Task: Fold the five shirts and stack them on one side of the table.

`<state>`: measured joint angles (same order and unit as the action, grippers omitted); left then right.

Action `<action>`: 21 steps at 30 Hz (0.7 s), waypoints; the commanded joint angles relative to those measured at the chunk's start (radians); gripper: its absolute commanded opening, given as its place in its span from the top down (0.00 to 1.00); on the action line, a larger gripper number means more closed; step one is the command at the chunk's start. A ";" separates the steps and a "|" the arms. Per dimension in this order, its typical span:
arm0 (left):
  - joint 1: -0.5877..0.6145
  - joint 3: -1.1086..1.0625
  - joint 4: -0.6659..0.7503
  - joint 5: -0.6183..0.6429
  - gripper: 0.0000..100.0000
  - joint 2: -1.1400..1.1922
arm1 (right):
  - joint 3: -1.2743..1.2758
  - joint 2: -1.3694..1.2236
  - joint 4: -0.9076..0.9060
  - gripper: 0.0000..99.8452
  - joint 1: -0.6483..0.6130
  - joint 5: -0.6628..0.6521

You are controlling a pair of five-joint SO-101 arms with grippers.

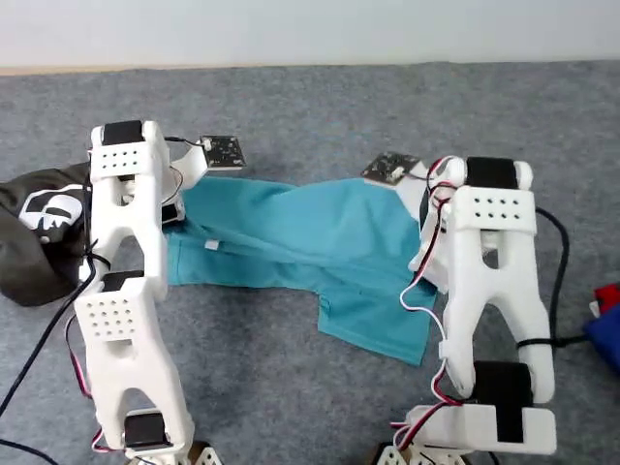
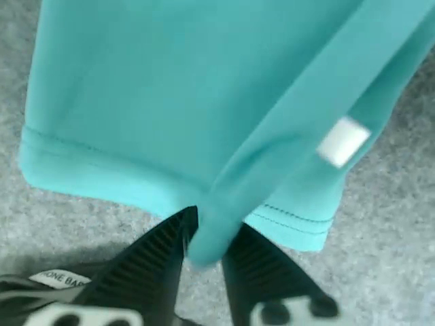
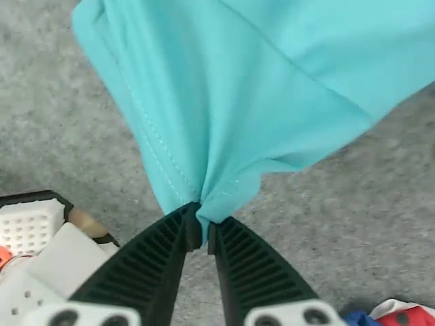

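Nearest in the high view: the bases of the two white plastic arms, left arm (image 1: 126, 329) and right arm (image 1: 489, 291), stand on the grey felt-like table top (image 1: 291, 387).

Between the arms lies the teal cloth shirt (image 1: 310, 237), partly folded and spread across the middle of the table. One flap lies flat on the felt, close to the right arm. The longer band runs across from one arm's wrist to the other's. A small white sewn-in label (image 1: 211, 245) sits on the shirt near the left arm.

Left gripper (image 2: 204, 238): black ribbed fingers (image 2: 160, 251) are clenched on a rolled fold of the shirt at its left end, just beside a stitched hem. The label (image 2: 343, 141) shows farther along the same fold.

Right gripper (image 3: 199, 227): fingers are clamped on a bunched corner of the shirt, with a stitched hem running straight into the pinch. This gripped end is clear of the felt; I cannot tell whether the left one is.

At the table's left edge a crumpled black cloth shirt with white print (image 1: 39, 232) sits just beside the left arm. At the right edge lies a heap of blue and red cloth (image 1: 606, 329), well apart from the teal shirt. It also shows in the right wrist view (image 3: 401, 314).

Farther off, a small dark circuit board (image 1: 223, 152) sits at the left wrist and another (image 1: 392, 167) at the right. Beyond the table's far edge is a pale wall (image 1: 310, 29).
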<state>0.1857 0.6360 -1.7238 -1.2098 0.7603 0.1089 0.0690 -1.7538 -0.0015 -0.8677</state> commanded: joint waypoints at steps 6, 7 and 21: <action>0.008 0.035 -0.021 -0.011 0.93 -0.012 | 0.000 0.081 -0.042 0.99 -0.024 0.043; 0.008 0.033 -0.021 -0.011 0.93 -0.012 | 0.000 0.085 -0.042 0.99 -0.044 0.043; 0.048 0.039 -0.014 -0.011 0.93 -0.020 | 0.095 0.163 -0.042 0.99 -0.122 0.041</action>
<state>0.2163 0.6360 -1.7238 -1.2098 0.7603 0.2087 0.1657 -1.7538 -0.1135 -0.8339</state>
